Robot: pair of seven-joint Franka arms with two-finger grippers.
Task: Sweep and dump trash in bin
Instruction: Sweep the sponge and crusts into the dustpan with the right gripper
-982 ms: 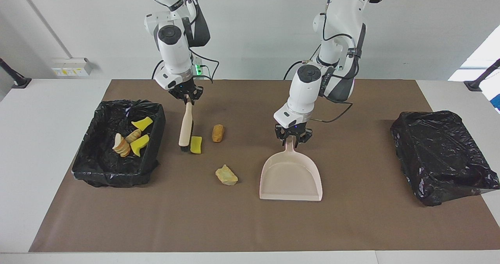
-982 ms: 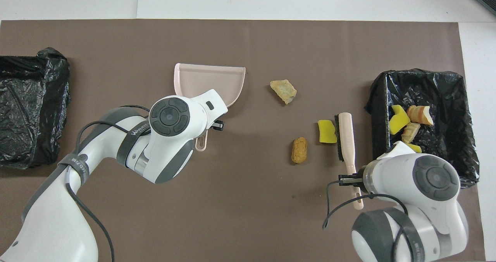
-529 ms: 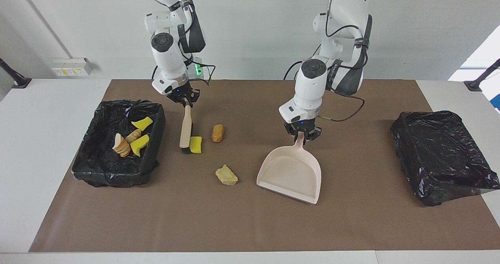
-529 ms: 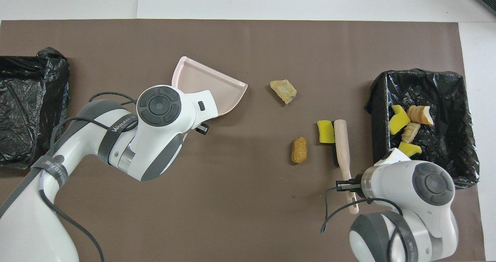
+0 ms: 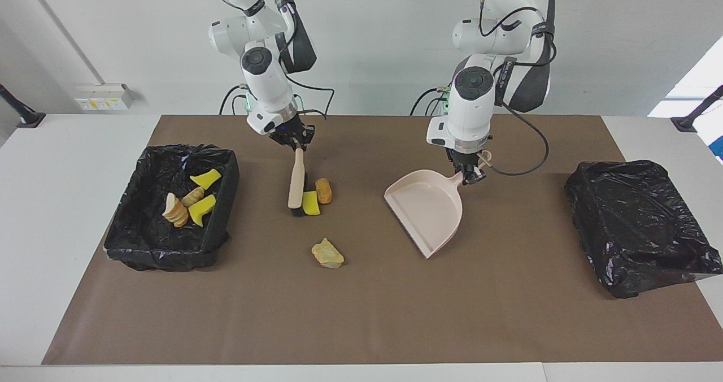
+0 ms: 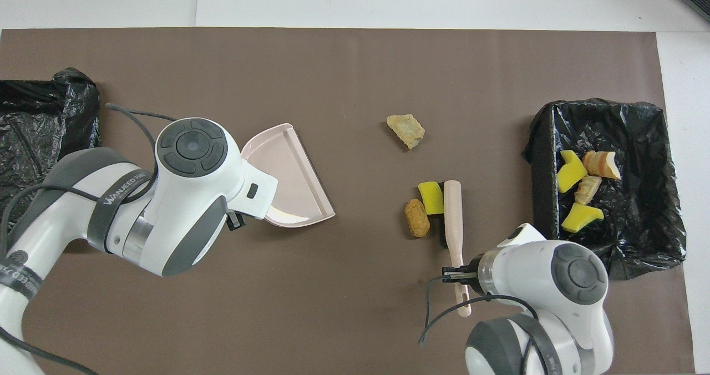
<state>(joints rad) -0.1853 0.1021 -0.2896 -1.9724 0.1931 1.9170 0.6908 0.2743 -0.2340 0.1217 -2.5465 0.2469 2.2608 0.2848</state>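
My right gripper is shut on the handle of the beige brush. Its bristles press a yellow chunk of trash against a brown piece. A tan piece lies alone, farther from the robots. My left gripper is shut on the handle of the beige dustpan, whose mouth faces the trash. The bin at the right arm's end holds yellow chunks and tan pieces.
A second black-lined bin stands at the left arm's end of the table. Brown mat covers the table between the two bins.
The left gripper drew the dustpan nearer to the robots and turned its mouth toward the trash. The right gripper swept the brush and yellow chunk toward the dustpan, up against the brown piece.
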